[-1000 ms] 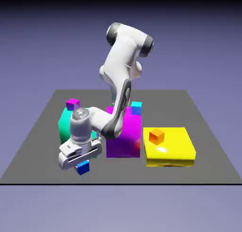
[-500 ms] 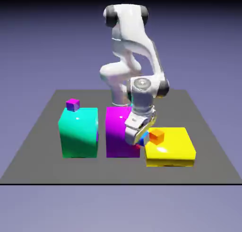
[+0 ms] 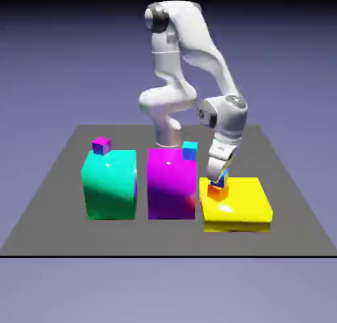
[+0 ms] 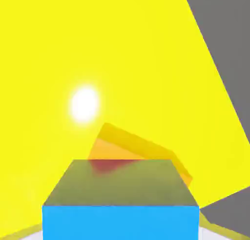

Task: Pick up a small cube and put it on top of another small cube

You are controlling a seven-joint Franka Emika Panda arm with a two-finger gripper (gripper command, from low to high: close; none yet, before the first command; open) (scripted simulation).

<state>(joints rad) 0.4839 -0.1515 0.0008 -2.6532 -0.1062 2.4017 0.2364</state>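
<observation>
Exterior view — blue cube (image 3: 219,178) above orange (image 3: 218,192)

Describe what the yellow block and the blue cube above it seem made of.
Yellow block: probably smooth plastic, glossy; a sharp white highlight sits on it.
Blue cube: perhaps polished plastic or lacquer; one face mirrors yellow and a reddish patch.

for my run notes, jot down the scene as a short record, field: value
blue cube: on top of the orange cube, partly hidden by the end effector
orange cube: on the flat yellow block
cyan cube: on the large magenta block
small magenta cube: on the green block
alignment: blue and orange cubes turned relative to each other
end effector: around the blue cube, grip unclear
</observation>
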